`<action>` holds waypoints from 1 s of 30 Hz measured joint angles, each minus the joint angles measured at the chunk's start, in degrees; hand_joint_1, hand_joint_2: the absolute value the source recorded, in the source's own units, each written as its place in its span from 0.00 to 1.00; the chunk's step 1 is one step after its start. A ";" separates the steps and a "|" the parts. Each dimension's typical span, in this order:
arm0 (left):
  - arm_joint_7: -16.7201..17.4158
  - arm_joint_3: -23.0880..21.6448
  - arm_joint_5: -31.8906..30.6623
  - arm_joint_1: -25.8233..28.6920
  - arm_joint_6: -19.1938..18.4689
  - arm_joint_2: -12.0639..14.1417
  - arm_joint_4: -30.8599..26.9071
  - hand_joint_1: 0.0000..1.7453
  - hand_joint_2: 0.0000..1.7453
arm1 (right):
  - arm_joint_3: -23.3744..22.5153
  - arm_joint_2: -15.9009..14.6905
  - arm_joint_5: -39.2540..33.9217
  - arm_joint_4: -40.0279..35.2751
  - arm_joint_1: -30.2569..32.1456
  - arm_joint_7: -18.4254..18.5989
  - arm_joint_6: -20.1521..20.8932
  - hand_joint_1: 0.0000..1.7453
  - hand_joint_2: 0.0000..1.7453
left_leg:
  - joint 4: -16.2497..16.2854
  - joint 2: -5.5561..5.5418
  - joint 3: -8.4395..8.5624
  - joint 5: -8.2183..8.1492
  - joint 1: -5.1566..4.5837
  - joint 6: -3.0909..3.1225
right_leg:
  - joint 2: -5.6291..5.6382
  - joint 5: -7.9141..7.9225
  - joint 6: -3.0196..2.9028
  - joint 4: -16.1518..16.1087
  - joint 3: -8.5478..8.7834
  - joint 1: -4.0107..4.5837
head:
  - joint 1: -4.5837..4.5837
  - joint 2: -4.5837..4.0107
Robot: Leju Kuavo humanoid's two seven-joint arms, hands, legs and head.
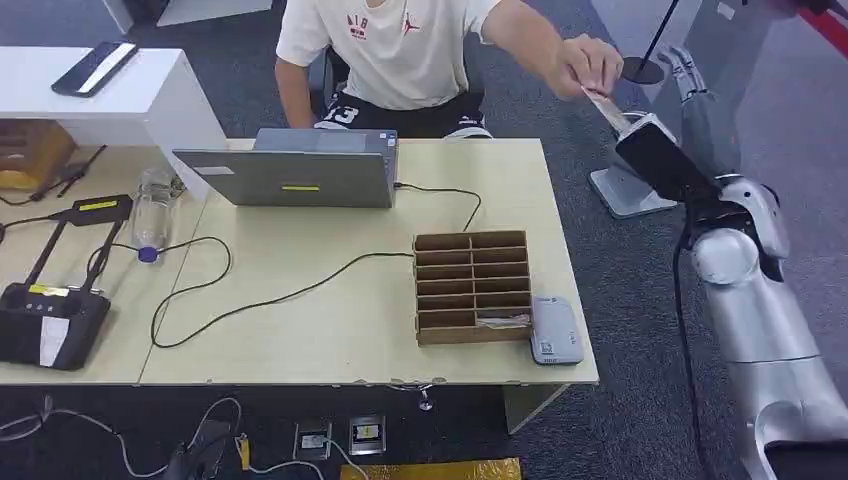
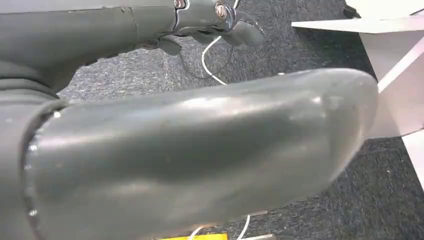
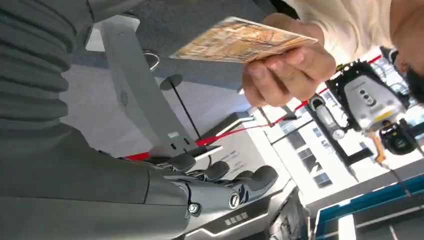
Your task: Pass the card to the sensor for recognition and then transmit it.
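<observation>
Beyond the worktop's (image 1: pixel 560 300) far right corner: handover pending.
A person's hand (image 1: pixel 590 65) holds out the flat patterned card (image 1: pixel 605 105), long axis sloping toward the robot's raised, unclenched, empty right hand (image 1: pixel 690 75) just beside; the left hand is open and empty.

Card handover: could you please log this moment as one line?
card: held by person's hand | right hand: empty, beside card | left hand: holding nothing

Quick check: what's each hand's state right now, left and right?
Left hand: open, holding nothing; the thumb fills the close view.
Right hand: open, holding nothing; the card is in the person's hand.
</observation>
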 joint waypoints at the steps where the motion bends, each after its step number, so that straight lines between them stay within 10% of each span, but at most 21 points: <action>1: 0.00 0.00 0.15 -0.05 -0.02 0.00 0.07 0.00 0.00 | 1.03 0.20 0.35 0.00 0.06 -0.17 0.00 0.00 1.00 | 0.00 0.00 0.00 0.00 0.00 0.00 | 0.00 0.00 0.00 0.00 0.00 0.00 | -0.02 0.00; 10: 0.00 0.00 0.55 -0.01 -0.02 -0.07 0.44 0.00 0.00 | 5.20 0.90 1.24 0.59 0.33 -0.33 -0.31 0.01 1.00 | 0.00 -0.01 -0.03 0.00 0.00 0.00 | -0.01 0.00 0.00 0.00 -0.04 0.00 | -0.04 0.00; 11: 0.00 0.00 0.55 0.01 0.00 -0.07 0.46 0.00 0.00 | 5.31 0.90 1.24 0.59 0.51 -0.22 -0.35 0.85 1.00 | 0.00 0.00 -0.03 0.00 0.00 0.00 | 0.00 0.00 0.00 0.00 -0.03 0.00 | -0.02 0.00; 12: 0.00 0.00 0.55 0.02 0.02 -0.07 0.50 0.00 0.00 | 5.48 0.90 1.24 0.59 0.66 0.05 -0.35 1.00 1.00 | 0.00 0.00 -0.03 0.00 0.00 0.00 | 0.01 0.00 0.00 0.00 -0.04 0.00 | -0.04 0.00; 30: 0.13 0.00 0.26 0.28 0.09 -0.07 0.96 0.00 0.00 | 5.70 -0.07 0.20 -1.44 2.87 2.10 -0.17 1.00 1.00 | 0.01 0.02 -0.02 0.00 0.00 0.00 | 0.03 0.00 0.00 -0.01 -0.07 0.00 | -0.02 0.00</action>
